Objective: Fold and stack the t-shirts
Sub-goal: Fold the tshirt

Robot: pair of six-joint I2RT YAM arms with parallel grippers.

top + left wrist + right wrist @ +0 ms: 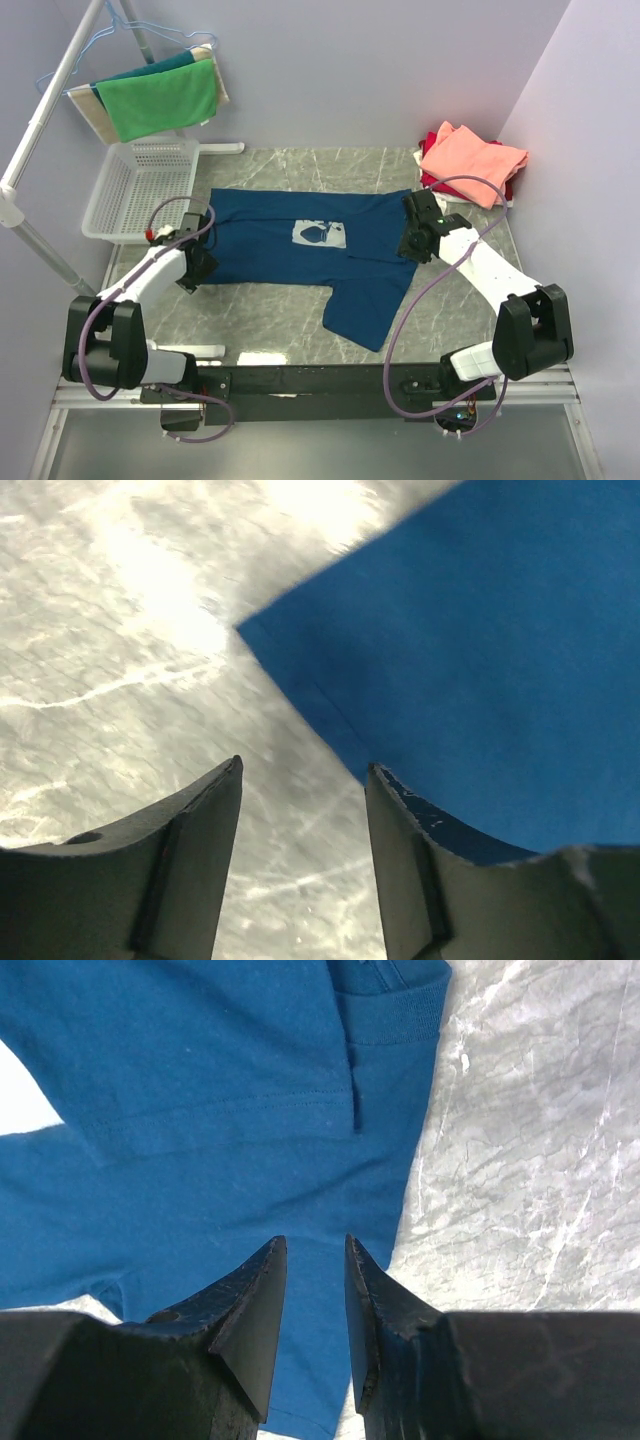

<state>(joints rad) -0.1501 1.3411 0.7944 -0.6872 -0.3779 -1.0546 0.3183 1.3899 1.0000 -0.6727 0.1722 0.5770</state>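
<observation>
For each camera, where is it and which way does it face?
Top external: above and behind the bases, looking down at the table; left arm and right arm show.
Left wrist: rides the left arm, facing down past its fingers at the navy t-shirt's corner.
Right wrist: down past its fingers at the shirt's edge.
Shared: the t-shirt.

t-shirts: 3 (navy one (260, 245), salmon-pink one (472, 160), red one (430, 181)) | mesh basket (108, 216): 1 | green cloth (160, 100): 1

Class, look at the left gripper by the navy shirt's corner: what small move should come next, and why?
Probably close the left gripper on the navy t-shirt. Its jaws stand open astride the shirt's edge, one finger over cloth, one over table, nothing pinched, so a grip precedes any fold.
</observation>
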